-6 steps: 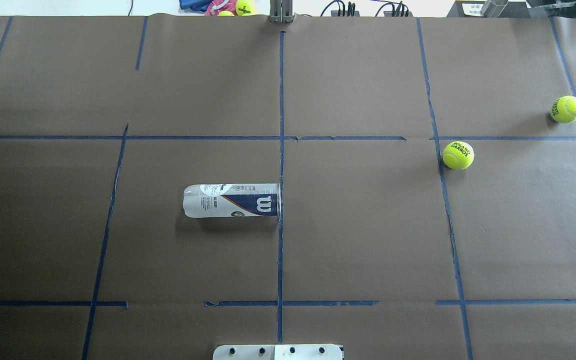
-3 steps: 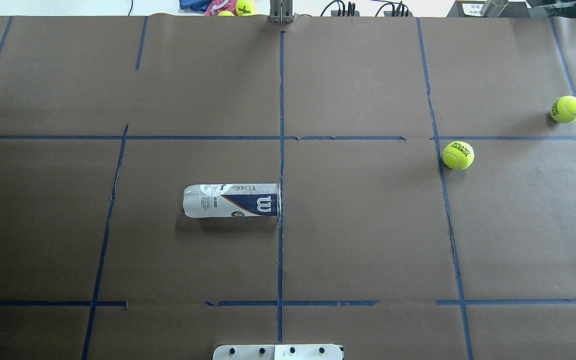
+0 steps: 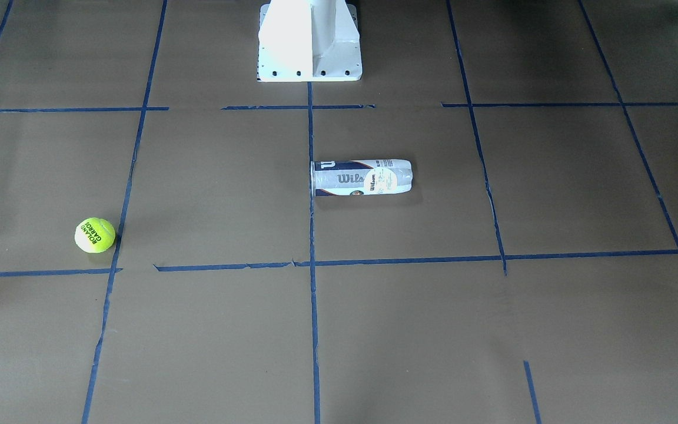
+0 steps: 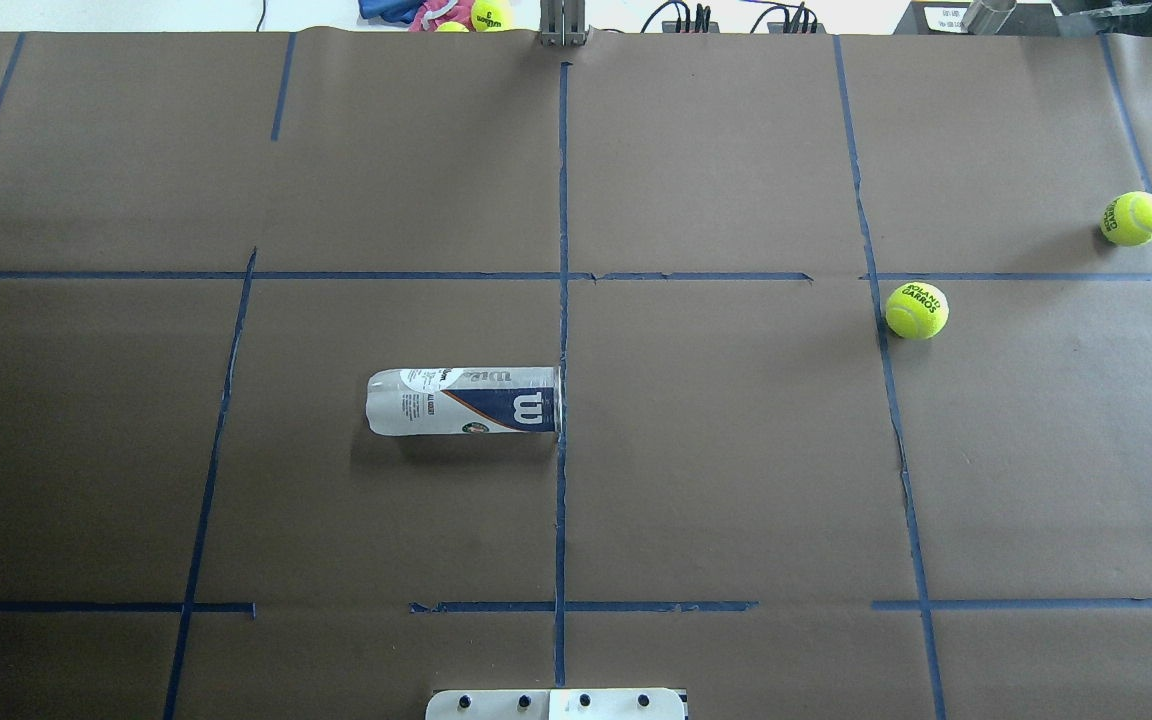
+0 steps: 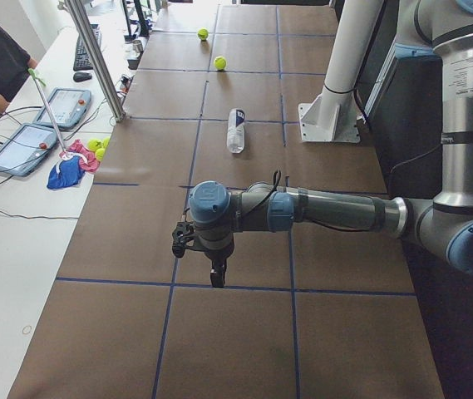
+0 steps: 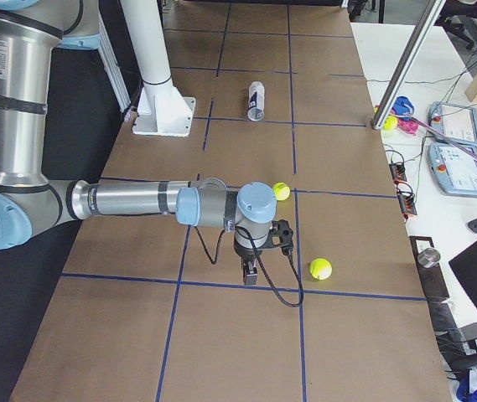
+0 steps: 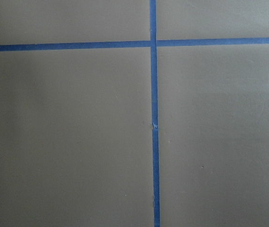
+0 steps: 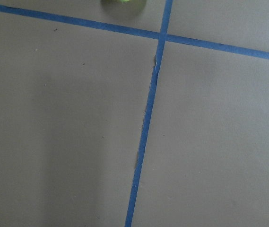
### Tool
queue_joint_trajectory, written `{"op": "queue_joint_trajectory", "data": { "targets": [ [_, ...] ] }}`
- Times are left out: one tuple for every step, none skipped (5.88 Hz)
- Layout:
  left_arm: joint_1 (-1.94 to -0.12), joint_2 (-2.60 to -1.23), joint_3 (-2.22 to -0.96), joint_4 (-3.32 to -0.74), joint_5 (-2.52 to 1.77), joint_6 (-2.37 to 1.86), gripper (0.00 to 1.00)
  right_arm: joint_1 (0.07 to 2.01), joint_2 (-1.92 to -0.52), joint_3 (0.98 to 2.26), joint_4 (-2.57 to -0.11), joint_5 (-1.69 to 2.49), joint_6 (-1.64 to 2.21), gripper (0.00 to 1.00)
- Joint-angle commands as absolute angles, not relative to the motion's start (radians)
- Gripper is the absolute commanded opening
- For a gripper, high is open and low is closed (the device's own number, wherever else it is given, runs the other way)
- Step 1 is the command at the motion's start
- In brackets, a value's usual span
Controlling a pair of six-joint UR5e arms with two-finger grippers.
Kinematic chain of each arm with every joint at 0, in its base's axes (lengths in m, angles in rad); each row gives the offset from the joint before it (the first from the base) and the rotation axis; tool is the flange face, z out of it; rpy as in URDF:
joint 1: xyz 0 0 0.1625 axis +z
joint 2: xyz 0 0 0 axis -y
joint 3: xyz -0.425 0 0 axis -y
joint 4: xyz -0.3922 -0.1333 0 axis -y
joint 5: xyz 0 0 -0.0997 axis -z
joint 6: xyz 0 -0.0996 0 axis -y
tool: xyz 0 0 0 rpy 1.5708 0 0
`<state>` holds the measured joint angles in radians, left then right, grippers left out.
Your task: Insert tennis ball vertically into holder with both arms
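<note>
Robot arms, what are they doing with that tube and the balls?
Nothing is held yet. The left arm and right arm hang above the table, one at each end. The holder lies on its side in the middle. A tennis ball and a second ball sit on the right arm's side.

tennis ball [image 4: 917,310]: yellow-green, black lettering | holder [image 4: 464,401]: clear, navy-white label

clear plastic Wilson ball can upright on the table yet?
No. The clear plastic Wilson tennis-ball can lies flat on its side on the brown paper-covered table, with no gripper touching it.
</note>
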<state>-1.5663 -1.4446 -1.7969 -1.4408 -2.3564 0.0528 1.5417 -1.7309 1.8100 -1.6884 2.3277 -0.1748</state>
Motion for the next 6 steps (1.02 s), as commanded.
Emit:
{"op": "queue_joint_trajectory", "data": {
  "targets": [
    [-1.566,-1.442,-1.812,-1.442,-2.359,0.049,1.0,1.54,-1.73,1.816,-1.687,2.347,-0.176,1.0],
    [-1.566,-1.437,-1.816,-1.442,-2.359,0.049,1.0,1.528,-1.727,1.816,-1.686,2.347,-0.178,1.0],
    [-1.562,-1.439,-1.828,-1.445,-2.361,0.052,1.0,1.517,-1.724,1.818,-1.686,2.349,-0.176,1.0],
    [-1.533,-1.445,-1.885,-1.469,-2.361,0.058,1.0,1.499,-1.721,1.819,-1.686,2.356,-0.175,1.0],
    [-1.423,-1.447,-1.954,-1.535,-2.361,0.052,1.0,1.482,-1.72,1.819,-1.686,2.356,-0.173,1.0],
    [-1.361,-1.45,-1.991,-1.622,-2.361,0.052,1.0,1.48,-1.72,1.819,-1.687,2.356,-0.173,1.0]
  ]
}}
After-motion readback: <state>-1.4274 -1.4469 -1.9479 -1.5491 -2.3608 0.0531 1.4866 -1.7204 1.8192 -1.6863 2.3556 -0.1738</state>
